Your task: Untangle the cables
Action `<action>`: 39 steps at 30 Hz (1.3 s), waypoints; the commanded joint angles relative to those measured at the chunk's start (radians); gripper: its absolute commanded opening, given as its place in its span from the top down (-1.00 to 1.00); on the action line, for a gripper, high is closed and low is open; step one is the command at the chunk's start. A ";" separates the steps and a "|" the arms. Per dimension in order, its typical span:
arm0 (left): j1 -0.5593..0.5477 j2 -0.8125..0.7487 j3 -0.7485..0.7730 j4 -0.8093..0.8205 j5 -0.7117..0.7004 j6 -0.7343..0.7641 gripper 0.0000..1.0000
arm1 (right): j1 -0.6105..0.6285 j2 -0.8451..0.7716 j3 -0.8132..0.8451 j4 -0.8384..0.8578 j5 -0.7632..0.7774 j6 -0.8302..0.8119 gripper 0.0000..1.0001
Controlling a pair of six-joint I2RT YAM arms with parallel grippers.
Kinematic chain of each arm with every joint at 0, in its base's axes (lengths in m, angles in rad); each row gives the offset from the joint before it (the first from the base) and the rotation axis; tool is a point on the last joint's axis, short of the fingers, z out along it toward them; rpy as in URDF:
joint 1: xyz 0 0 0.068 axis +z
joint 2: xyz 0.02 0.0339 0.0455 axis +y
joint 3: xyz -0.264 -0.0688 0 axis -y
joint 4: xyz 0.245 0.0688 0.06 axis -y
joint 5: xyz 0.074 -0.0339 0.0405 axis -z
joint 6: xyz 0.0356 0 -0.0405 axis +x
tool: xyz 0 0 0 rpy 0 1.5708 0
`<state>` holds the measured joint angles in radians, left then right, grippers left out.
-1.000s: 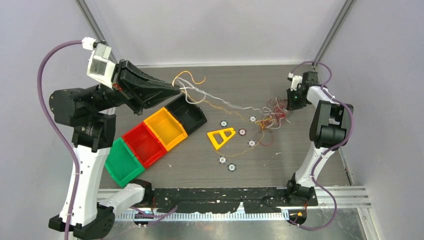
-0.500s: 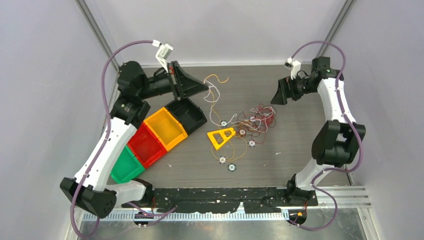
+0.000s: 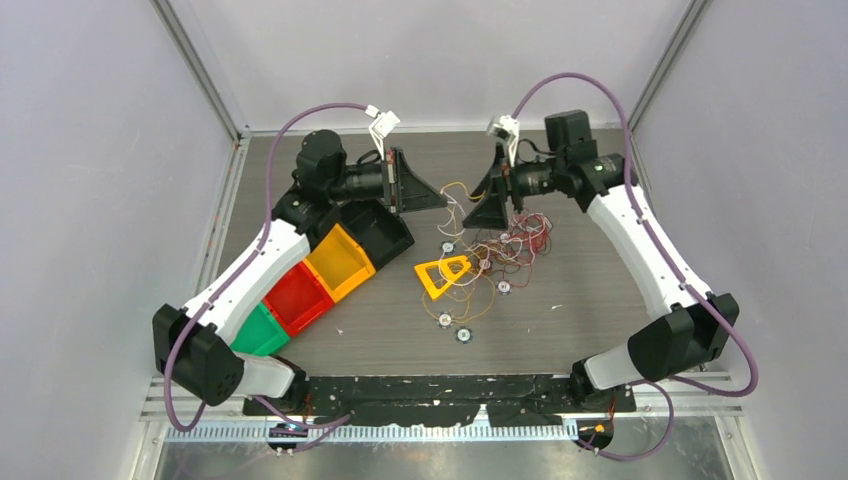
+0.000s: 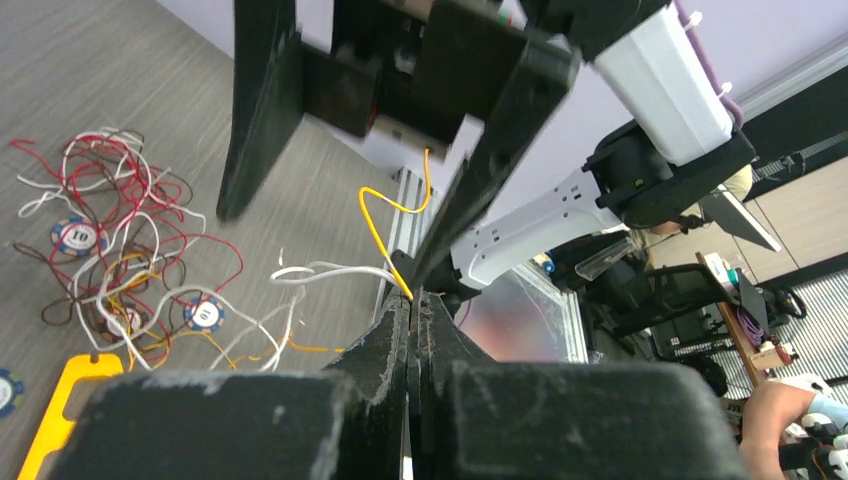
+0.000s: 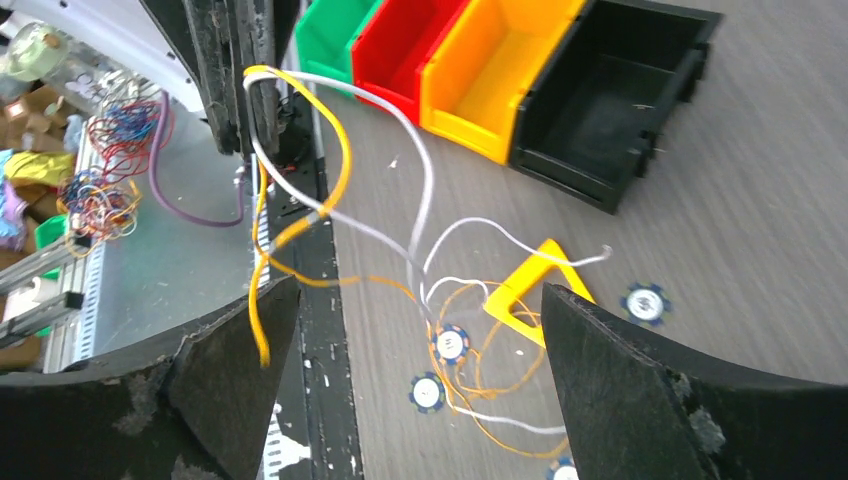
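Four bins [image 3: 330,270] (green, red, yellow, black) hold nothing visible. Left fingers [image 4: 415,300] clamp cables [image 3: 500,250]; right fingers [image 5: 220,360] stand wide apart over the counter [image 3: 590,300].

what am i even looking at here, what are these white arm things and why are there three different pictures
These are two robot arms bolted to the near edge of a table, each ending in a two-finger claw. One picture comes from a fixed camera above and behind them; the other two come from small cameras on each wrist, so each sees its own fingers up close.

The left claw is shut on thin yellow and white cables, lifting them off the table. The right claw is open, holding nothing, and faces the left one.

On the table lie the rest of the tangled cables, some poker chips, a yellow triangular frame, and a row of green, red, yellow and black bins.
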<state>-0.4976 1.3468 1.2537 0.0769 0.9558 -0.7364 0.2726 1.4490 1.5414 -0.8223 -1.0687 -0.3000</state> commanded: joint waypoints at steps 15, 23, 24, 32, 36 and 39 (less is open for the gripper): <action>0.033 -0.064 0.076 0.003 -0.093 0.068 1.00 | 0.196 -0.005 -0.207 0.302 0.081 0.131 0.67; 0.117 -0.142 0.105 -0.256 -0.043 0.386 -0.31 | 0.184 -0.058 -0.199 0.237 -0.066 0.087 0.89; 0.151 -0.155 0.084 -0.257 0.001 0.429 -0.44 | 0.182 -0.066 -0.194 0.224 -0.091 0.080 0.89; 0.130 -0.321 -0.060 -0.547 0.074 1.147 -0.68 | 0.181 -0.098 -0.177 0.161 -0.200 0.046 0.88; 0.018 -0.331 -0.089 -0.561 0.012 1.316 -0.64 | 0.184 -0.099 -0.180 0.117 -0.240 0.028 0.89; -0.069 -0.293 -0.078 -0.527 -0.036 1.364 -0.58 | 0.198 -0.112 -0.194 0.102 -0.247 0.018 0.89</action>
<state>-0.4782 1.0206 1.1698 -0.4469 0.9764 0.4091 0.4568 1.3808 1.3262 -0.6838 -1.2530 -0.2512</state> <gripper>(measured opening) 0.812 0.078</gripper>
